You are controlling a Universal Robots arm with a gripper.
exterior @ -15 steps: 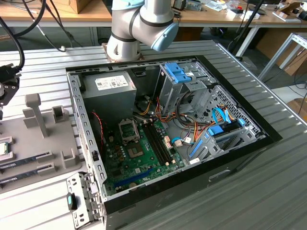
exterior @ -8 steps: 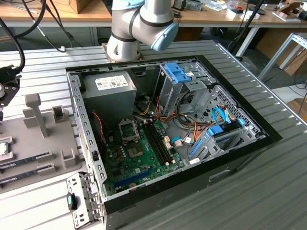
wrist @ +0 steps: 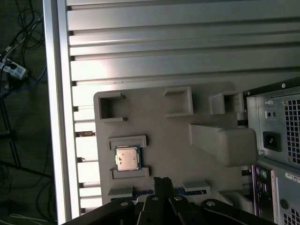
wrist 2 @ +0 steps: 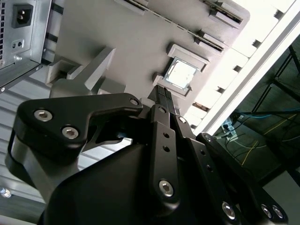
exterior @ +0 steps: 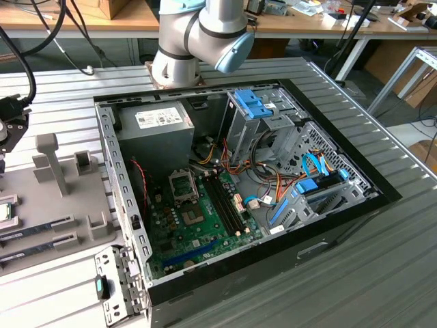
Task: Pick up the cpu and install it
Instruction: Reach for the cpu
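The cpu [wrist: 127, 157] is a small square chip with a silver top and a green rim. It lies flat in a raised pocket of the grey fixture plate [wrist: 164, 136]. It also shows in the second wrist view as the cpu [wrist 2: 180, 74] and at the exterior view's left edge as the cpu [exterior: 5, 212]. My gripper [wrist 2: 161, 92] hangs above the plate, a short way beside the chip and apart from it. Its two thin black fingers are pressed together, shut on nothing, as the gripper [wrist: 161, 180] also shows. The socket [exterior: 184, 184] sits on the green motherboard inside the open case.
The open computer case [exterior: 130, 225] lies on the slatted metal table, with a grey power supply [exterior: 157, 130], memory slots [exterior: 225, 201] and loose cables inside. The fixture plate carries upright grey posts [exterior: 51, 160] and memory sticks [exterior: 37, 229]. The table edge [wrist: 58, 117] runs close by the plate.
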